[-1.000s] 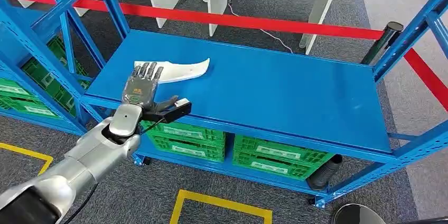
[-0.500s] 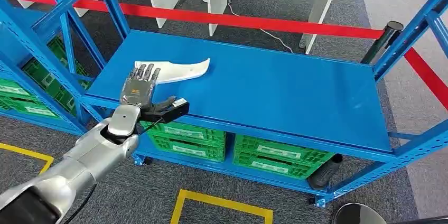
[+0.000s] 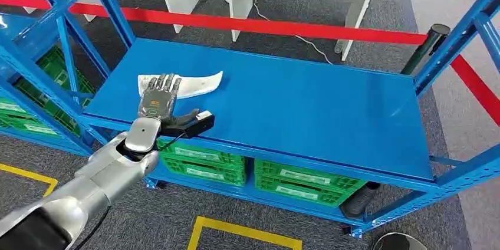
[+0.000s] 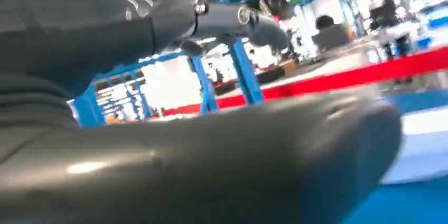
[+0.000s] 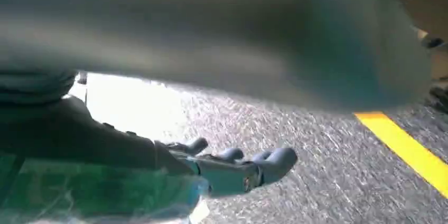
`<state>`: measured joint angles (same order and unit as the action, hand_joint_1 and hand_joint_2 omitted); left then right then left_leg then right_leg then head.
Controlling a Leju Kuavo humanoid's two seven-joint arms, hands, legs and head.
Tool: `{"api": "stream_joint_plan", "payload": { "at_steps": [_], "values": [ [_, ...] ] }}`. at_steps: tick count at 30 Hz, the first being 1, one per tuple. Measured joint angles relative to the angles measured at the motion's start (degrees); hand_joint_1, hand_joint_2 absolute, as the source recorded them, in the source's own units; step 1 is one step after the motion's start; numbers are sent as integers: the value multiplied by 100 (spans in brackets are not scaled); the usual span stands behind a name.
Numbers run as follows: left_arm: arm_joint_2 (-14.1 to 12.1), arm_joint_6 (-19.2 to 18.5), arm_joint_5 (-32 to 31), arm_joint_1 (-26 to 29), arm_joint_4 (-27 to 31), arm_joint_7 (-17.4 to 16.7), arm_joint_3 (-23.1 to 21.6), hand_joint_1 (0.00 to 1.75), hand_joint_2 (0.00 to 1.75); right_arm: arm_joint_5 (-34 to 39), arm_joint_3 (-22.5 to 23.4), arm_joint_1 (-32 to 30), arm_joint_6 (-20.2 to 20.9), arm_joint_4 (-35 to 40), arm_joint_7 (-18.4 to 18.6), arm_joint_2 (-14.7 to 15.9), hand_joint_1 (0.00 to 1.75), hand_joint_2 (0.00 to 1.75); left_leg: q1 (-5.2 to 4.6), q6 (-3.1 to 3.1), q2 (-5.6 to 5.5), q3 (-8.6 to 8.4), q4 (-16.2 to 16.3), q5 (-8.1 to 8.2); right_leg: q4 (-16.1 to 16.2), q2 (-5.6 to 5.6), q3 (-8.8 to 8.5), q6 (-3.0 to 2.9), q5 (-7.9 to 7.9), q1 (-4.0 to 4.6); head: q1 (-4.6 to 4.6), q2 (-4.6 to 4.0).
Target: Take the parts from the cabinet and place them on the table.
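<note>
contact is now made: the left hand [image 3: 158,104], fingers spread flat and gripping nothing, is laid further over the near end of the white part [image 3: 197,83] on the blue shelf [image 3: 306,108] than a second ago; a grasp is judged imminent; right hand [image 5: 232,168] is open and empty
</note>
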<state>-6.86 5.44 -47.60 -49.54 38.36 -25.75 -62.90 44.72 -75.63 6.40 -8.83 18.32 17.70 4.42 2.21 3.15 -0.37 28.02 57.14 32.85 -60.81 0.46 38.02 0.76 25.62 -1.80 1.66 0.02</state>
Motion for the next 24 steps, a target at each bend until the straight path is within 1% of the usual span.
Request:
{"api": "stream_joint_plan", "payload": {
  "at_steps": [1,2,3,4,5,6,7,8,9,10,11,12,13,14,15,16,17,18,19,20,21,22,23,24],
  "values": [
    [-2,2,0,-1,11,-13,7,0,0,0,0,1,0,2,7,-2,0,0,12,15,10,9,80,52,20,1,-43,-56,23,-11,-22,-2],
    [-2,4,-4,-14,20,-15,9,0,0,0,0,4,-2,2,4,-2,0,0,1,6,15,149,363,172,35,0,-84,-88,45,-7,-48,-2],
    [-2,4,-9,-17,28,-17,7,0,0,0,0,11,-2,2,6,0,0,0,-16,0,15,386,792,340,48,-3,-118,-112,61,-1,-59,-2],
    [-2,0,-9,-8,28,-20,4,0,0,0,0,14,-2,2,4,0,0,0,-30,-8,15,669,1278,499,56,-3,-148,-129,82,8,-68,-2],
    [-4,-4,-9,15,28,-22,2,0,0,0,0,14,-2,2,7,0,0,0,-42,-23,15,952,1705,594,57,-2,-177,-144,106,24,-74,-2],
    [-4,-7,-9,40,28,-24,0,0,0,0,0,8,-2,2,7,0,0,0,-56,-49,15,1153,1903,537,57,2,-214,-156,137,45,-81,-2],
    [-4,-7,-9,52,28,-31,2,0,0,0,0,1,-2,2,7,0,0,0,-73,-97,15,1202,1825,349,57,9,-255,-158,165,66,-83,-2],
    [-7,-9,-9,51,28,-35,2,0,0,0,0,0,0,2,7,0,0,0,-103,-162,15,1152,1528,34,59,18,-304,-164,196,87,-87,-2],
    [-7,-7,-9,41,28,-42,4,0,0,0,0,4,0,2,7,-2,0,0,-143,-234,14,1028,1089,-307,62,26,-356,-161,225,108,-85,-2],
    [-11,-7,-9,33,28,-46,7,0,0,0,0,9,0,4,7,-4,0,0,-196,-321,13,890,619,-623,66,30,-405,-154,252,117,-85,-2],
    [-17,-4,-9,35,28,-46,4,0,0,0,0,4,2,4,7,-18,0,0,-239,-391,13,822,504,-602,86,29,-423,-137,267,125,-68,-2],
    [-22,-9,-9,37,26,-46,2,0,0,0,0,14,2,7,7,-13,0,0,-259,-392,14,792,391,-630,93,52,-418,-90,271,124,-59,0],
    [-22,-9,-9,36,26,-48,2,0,0,0,0,12,2,7,7,-11,0,0,-280,-408,14,790,364,-599,101,43,-407,-59,265,113,-77,-2],
    [-22,-7,-9,28,28,-46,4,0,0,0,0,7,7,7,7,-13,0,0,-283,-427,14,783,328,-561,127,30,-405,-25,265,109,-74,-2],
    [-22,-4,-9,18,31,-46,9,0,0,0,0,15,7,7,7,-13,0,0,-273,-455,15,725,207,-532,156,19,-419,4,261,128,-81,0],
    [-15,2,-9,16,37,-46,13,0,0,0,0,21,0,9,7,-7,0,0,-201,-434,31,667,108,-554,152,-3,-409,40,299,128,-70,-2],
    [-15,7,-9,7,37,-48,15,0,0,0,0,23,2,13,7,-7,0,0,-200,-448,24,650,78,-560,32,-18,-357,72,371,134,-70,-2],
    [-13,7,-9,2,37,-48,15,0,0,0,0,27,0,13,7,-4,0,0,-198,-456,23,650,79,-556,-306,-18,-184,87,558,126,-50,-2],
    [-13,2,-7,18,35,-48,13,0,0,0,0,29,0,13,7,0,0,0,-201,-472,22,647,87,-545,-724,-18,37,100,738,119,-33,-2],
    [-13,0,2,43,33,-48,13,0,0,0,0,27,-2,13,7,4,0,0,-207,-483,22,644,94,-531,-1164,-18,288,115,883,119,-33,-2],
    [-13,-7,7,63,33,-48,13,0,0,0,0,19,-2,13,7,4,0,0,-211,-487,21,642,105,-518,-1437,-17,466,124,906,120,-31,-2],
    [-13,-9,9,79,31,-48,11,0,0,0,0,12,-2,13,7,4,0,0,-213,-484,20,634,123,-494,-1444,-18,519,128,779,119,-31,-2],
    [-13,-9,9,82,31,-48,11,0,0,0,0,13,-2,13,7,7,0,0,-213,-475,18,619,149,-463,-1191,-18,447,122,526,120,-31,-2],
    [-13,-7,9,77,31,-48,11,0,0,0,0,17,-2,13,7,9,0,0,-212,-466,17,596,181,-422,-741,-18,270,107,208,120,-31,-2]
  ]
}}
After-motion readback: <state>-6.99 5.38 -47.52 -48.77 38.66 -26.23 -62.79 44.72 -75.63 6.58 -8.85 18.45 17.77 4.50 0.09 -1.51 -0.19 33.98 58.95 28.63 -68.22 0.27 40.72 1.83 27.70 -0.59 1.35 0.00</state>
